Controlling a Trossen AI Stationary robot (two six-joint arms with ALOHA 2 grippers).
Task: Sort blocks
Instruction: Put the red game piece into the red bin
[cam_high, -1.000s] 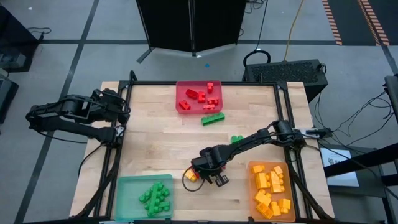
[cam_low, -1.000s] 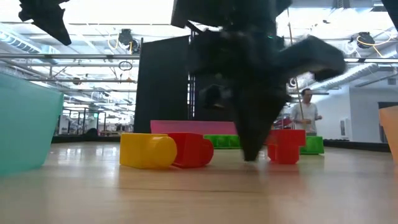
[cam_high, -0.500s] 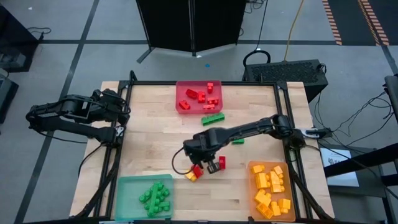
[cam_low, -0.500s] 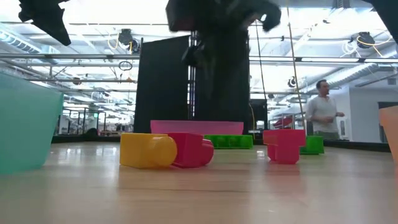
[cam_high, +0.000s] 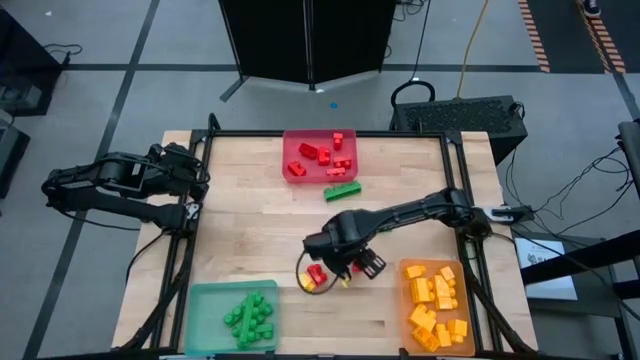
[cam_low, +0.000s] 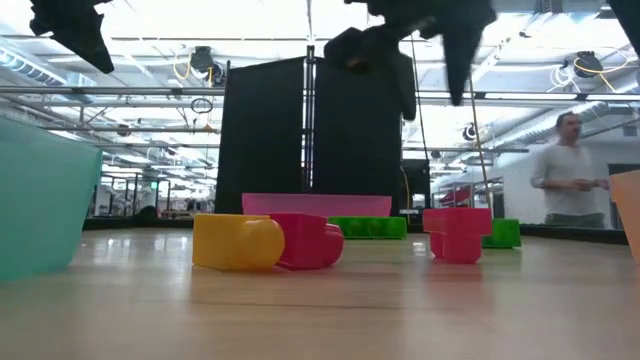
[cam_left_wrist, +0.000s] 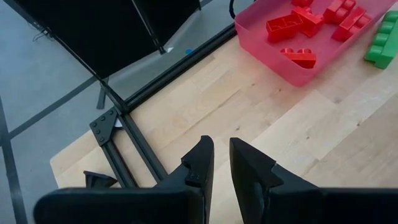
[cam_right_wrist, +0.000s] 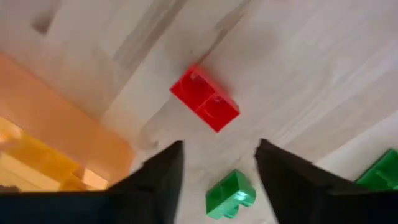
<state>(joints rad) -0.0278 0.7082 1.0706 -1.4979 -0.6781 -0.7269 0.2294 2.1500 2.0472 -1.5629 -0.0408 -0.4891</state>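
My right gripper (cam_high: 360, 264) hangs open above the table's near middle, pointing down, with nothing between its fingers. Below it lie a red block (cam_right_wrist: 205, 99) and a small green block (cam_right_wrist: 230, 194), both flat on the wood. Just to its left a red block (cam_high: 318, 272) and a yellow block (cam_high: 309, 286) lie touching each other. A long green block (cam_high: 342, 190) lies on the table next to the red tray (cam_high: 292, 140). My left gripper (cam_left_wrist: 221, 163) waits slightly open over the table's far left corner.
The red tray at the far middle holds several red blocks. A green tray (cam_high: 205, 300) at the near left holds green blocks, and an orange tray (cam_high: 408, 300) at the near right holds yellow ones. A person (cam_low: 565, 170) stands in the room behind.
My right gripper has risen from the table beside the yellow and red blocks and shifted a little toward the right edge. Its fingers, which came to a point on the wood, now stand apart. The blocks lie where they were.
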